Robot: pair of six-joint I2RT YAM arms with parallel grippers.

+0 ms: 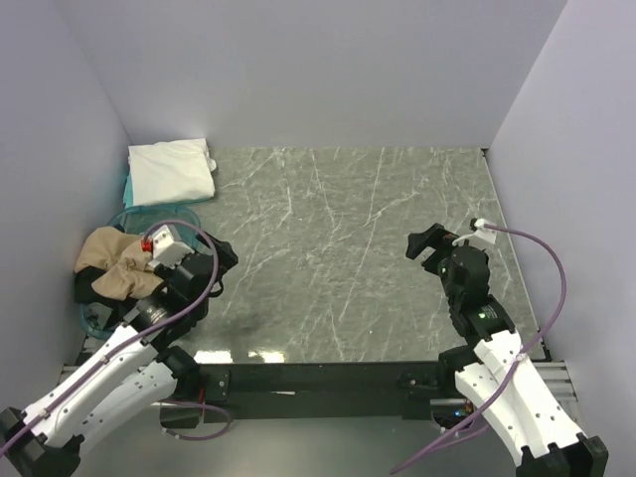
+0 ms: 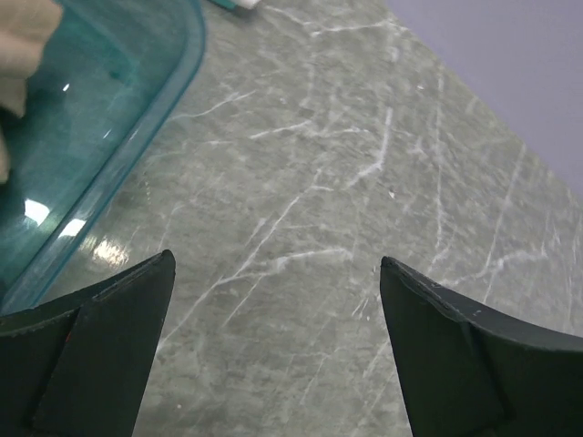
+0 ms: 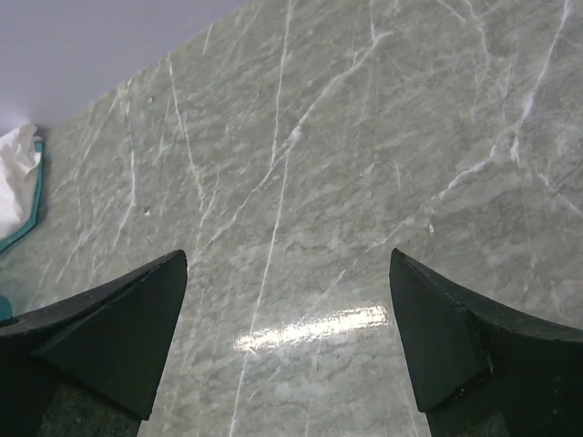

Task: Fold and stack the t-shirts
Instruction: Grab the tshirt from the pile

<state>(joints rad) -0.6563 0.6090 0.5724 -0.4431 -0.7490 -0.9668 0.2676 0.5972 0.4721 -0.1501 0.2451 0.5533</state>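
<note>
Marble table [image 1: 348, 248]; left tool [image 2: 275, 273], right tool [image 3: 288, 273] agape, empty; right wrist misses tan shirt [image 1: 114, 260].

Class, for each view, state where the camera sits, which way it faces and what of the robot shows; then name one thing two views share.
Top external: above and behind the bases, looking down on the table; both arms, left gripper and right gripper show.
Left wrist: on the left arm, facing the table beside the teal tub; its open fingers show.
Right wrist: on the right arm, facing across the table toward the white t-shirt; its open fingers show.
Shared: top and right wrist both show the white t-shirt.
</note>
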